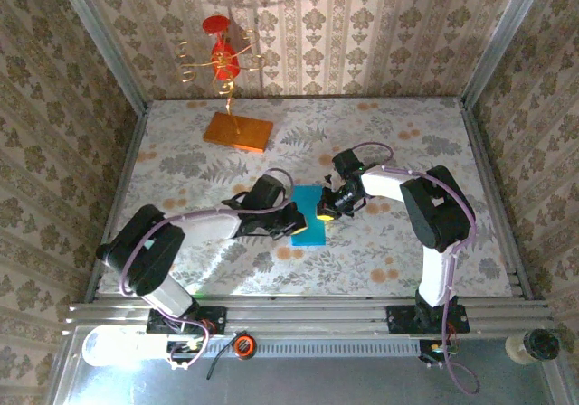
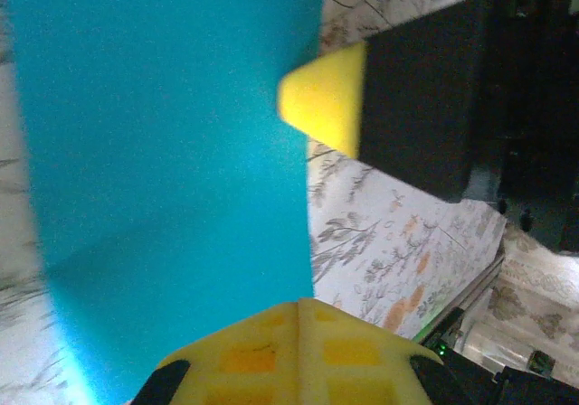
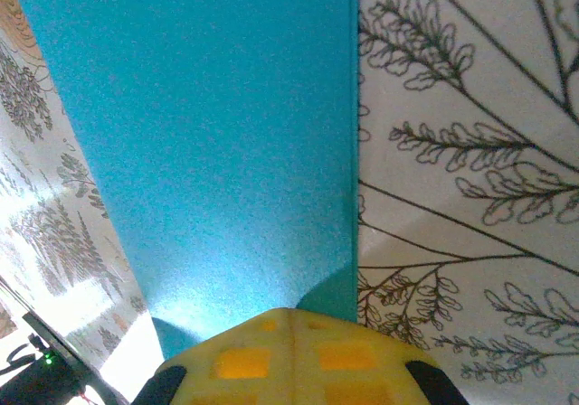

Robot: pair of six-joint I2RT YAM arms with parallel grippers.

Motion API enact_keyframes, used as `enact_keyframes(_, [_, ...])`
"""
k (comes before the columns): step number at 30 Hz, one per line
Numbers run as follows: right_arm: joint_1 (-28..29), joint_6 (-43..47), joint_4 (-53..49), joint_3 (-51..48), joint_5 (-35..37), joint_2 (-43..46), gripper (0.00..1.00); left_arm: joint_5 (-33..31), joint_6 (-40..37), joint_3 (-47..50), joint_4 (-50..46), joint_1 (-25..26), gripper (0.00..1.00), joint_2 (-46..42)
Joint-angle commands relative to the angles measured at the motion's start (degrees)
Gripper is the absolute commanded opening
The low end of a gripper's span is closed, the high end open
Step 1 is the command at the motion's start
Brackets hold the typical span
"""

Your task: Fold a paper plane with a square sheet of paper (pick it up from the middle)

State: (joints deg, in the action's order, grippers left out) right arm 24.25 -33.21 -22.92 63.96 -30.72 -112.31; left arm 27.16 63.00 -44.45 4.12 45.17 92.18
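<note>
At the back left of the flower-patterned table point(image 1: 407, 251) a red and gold wire ornament point(image 1: 223, 54) stands on a thin stem rising from an orange slab point(image 1: 238, 132). In front of these, the left arm reaches from its base at the near edge towards the middle of the table. The left gripper point(image 1: 289, 222) has its yellow fingers pressed together, and in the left wrist view their joined tips point(image 2: 300, 310) sit over the near edge of the paper. I cannot tell whether they pinch it or only rest on it.

The cyan-blue sheet of paper point(image 1: 308, 217) lies flat near the middle of the table, between the two grippers. From above it shows as a rectangle, longer than it is wide. Its right edge runs straight and clean in the right wrist view point(image 3: 226, 134).

The right gripper point(image 1: 324, 213) is at the sheet's right edge, and its fingers are also closed against each other point(image 3: 289, 319). Its yellow tip lies on or just above the paper's edge point(image 2: 326, 98). The right arm bends back from there to its base at the near right.
</note>
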Motion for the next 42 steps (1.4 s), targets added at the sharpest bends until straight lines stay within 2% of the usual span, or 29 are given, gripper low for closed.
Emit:
enact_keyframes(1, [0.01, -0.01, -4.9, -5.95, 20.69, -11.53, 0.0, 0.6, -0.02, 0.09, 0.3, 0.88, 0.0, 3.96])
enact_keyframes(11, [0.01, 0.13, -4.59, -6.19, 21.04, -11.95, 0.0, -2.04, 4.32, 10.53, 6.84, 0.2, 0.0, 4.5])
enact_keyframes(18, [0.05, 0.32, -4.33, -6.31, 21.47, -12.18, 0.0, -3.83, 7.51, 18.71, 8.93, -0.57, 0.0, -0.97])
enact_keyframes(23, [0.02, 1.04, -3.52, -6.53, 21.97, -10.89, 0.0, -5.99, 5.86, 19.39, 4.38, -2.05, 0.0, -8.04])
enact_keyframes(27, [0.05, 0.8, -1.76, -6.83, 21.94, -10.07, 0.0, -6.69, 3.3, 15.63, 2.93, -2.19, 0.0, -11.44])
enact_keyframes(30, [0.06, 0.25, -0.35, -6.84, 21.33, -10.42, 0.0, -6.32, 1.0, 10.52, 2.85, -1.52, 0.0, -10.0])
enact_keyframes(35, [0.02, 0.01, -0.02, -6.75, 21.01, -11.37, 0.0, -3.56, -1.4, 3.41, 2.8, -1.05, 0.0, -1.4])
enact_keyframes(42, [-0.33, 0.0, -0.07, -7.19, 21.55, -10.74, 0.0, -1.46, 1.08, 6.76, 8.39, -2.08, 0.0, 3.75])
